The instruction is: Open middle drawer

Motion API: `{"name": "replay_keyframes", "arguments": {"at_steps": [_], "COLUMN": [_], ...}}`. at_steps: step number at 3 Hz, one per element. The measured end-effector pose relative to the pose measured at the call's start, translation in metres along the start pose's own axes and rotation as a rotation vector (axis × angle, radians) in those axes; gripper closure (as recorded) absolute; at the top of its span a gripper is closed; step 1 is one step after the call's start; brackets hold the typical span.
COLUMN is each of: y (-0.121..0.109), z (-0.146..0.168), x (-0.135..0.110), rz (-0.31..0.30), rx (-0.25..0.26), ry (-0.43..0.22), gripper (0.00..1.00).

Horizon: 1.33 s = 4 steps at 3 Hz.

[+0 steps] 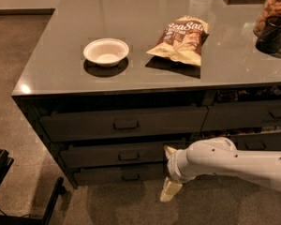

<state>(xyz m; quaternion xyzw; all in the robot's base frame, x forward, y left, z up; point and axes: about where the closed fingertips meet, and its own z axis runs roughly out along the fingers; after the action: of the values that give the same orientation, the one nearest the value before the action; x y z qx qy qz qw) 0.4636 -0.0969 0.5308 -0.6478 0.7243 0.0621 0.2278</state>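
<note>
The middle drawer (98, 156) is the dark, medium-height front between the taller top drawer (84, 124) and the slimmer bottom drawer (103, 176). It is shut, and its small loop handle (129, 156) is free. My gripper (166, 172) reaches in from the right on a white arm (234, 163). It is low in front of the drawer stack, just right of the middle drawer's handle and not touching it. Its two cream fingers are spread apart, one up by the middle drawer's right end and one (170, 190) down near the floor. It holds nothing.
On the grey counter (51, 69) are a white bowl (106, 52), a snack bag (181, 39), a dark cup (273, 33) and a jar (274, 6). More drawers (253, 116) stand to the right. A black base (0, 172) sits on the floor at left.
</note>
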Motion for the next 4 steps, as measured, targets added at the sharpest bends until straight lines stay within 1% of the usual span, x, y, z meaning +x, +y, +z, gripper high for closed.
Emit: {"name": "replay_keyframes", "arguments": {"at_steps": [1, 2, 4], "y": [0.0, -0.006, -0.028], "z": [0.019, 0.041, 0.085], "x": [0.004, 0.004, -0.003], "rz": [-0.007, -0.014, -0.029], "rx": [0.012, 0.026, 0.031], "ry": [-0.025, -0.053, -0.108], "gripper": [0.0, 0.0, 0.0]}}
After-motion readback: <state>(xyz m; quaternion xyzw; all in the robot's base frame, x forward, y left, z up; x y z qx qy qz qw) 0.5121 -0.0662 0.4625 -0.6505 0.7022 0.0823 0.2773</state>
